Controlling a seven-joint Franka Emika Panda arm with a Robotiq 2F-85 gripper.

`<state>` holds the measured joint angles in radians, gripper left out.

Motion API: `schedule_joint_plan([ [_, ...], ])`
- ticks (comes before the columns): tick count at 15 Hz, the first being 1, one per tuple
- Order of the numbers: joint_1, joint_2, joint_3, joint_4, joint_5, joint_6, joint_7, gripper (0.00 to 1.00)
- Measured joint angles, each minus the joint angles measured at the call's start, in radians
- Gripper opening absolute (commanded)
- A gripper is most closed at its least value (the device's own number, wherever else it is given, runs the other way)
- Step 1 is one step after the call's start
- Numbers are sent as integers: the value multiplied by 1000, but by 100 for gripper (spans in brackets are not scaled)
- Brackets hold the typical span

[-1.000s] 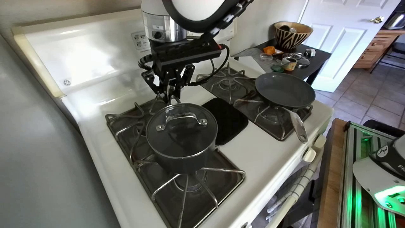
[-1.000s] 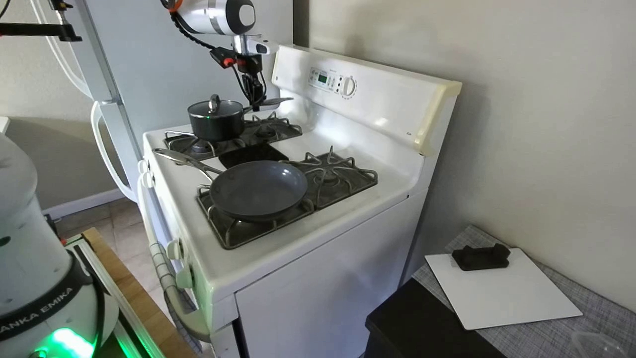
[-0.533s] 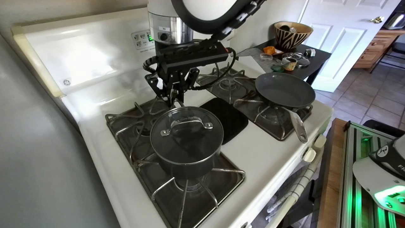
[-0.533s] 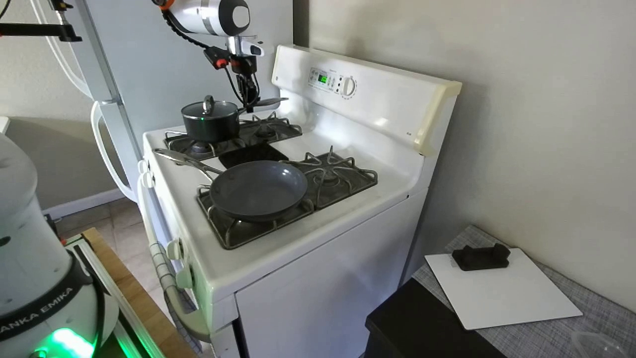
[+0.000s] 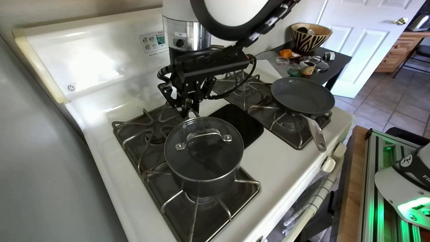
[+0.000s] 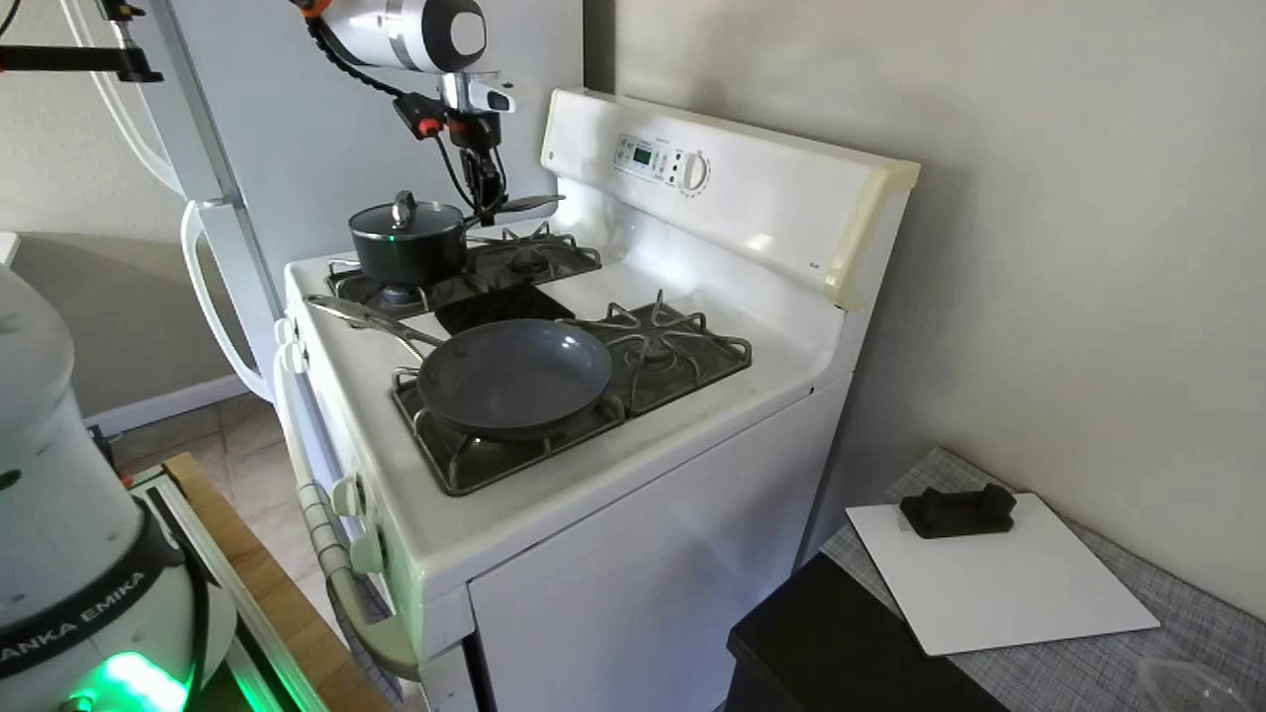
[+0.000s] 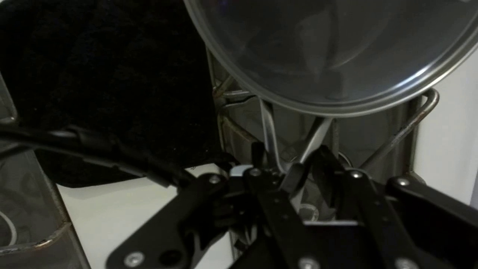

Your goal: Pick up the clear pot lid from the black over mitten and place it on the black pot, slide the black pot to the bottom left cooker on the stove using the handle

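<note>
The black pot (image 5: 205,188) stands over the front burner (image 5: 198,203) of the left-hand grate, and part of that burner shows past it. It is also in an exterior view (image 6: 410,259). The clear glass lid (image 5: 208,158) lies on the pot's rim; its edge shows in the wrist view (image 7: 336,63). My gripper (image 5: 190,112) is behind the pot. In the wrist view (image 7: 293,160) its fingers are shut around the pot's metal handle (image 7: 268,129). The handle's far end (image 6: 539,203) sticks out past the gripper. The black oven mitten (image 5: 240,122) lies flat beside the grate with nothing on it.
A grey frying pan (image 5: 302,95) sits on the right-hand grate, its handle (image 5: 317,134) toward the front edge. The white backsplash (image 5: 100,60) rises behind the gripper. A fridge (image 6: 396,129) stands along the stove's left side. A gripper cable (image 7: 123,153) hangs over the mitten.
The pot, its lid and my gripper have moved together toward the front of the stove, and the pot now covers more of the front burner. The pan and the mitten have not moved.
</note>
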<state>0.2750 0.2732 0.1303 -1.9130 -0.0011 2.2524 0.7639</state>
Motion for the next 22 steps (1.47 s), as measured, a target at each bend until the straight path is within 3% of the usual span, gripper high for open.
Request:
schedule_joint_plan([
  [13,0,-24,12,-34,0,3,0,7],
  [14,0,-24,12,-34,0,3,0,25],
  [15,0,-24,12,-34,0,3,0,55],
  [17,0,-24,13,-34,0,5,0,55],
  [22,1,-24,22,-45,0,5,0,95],
])
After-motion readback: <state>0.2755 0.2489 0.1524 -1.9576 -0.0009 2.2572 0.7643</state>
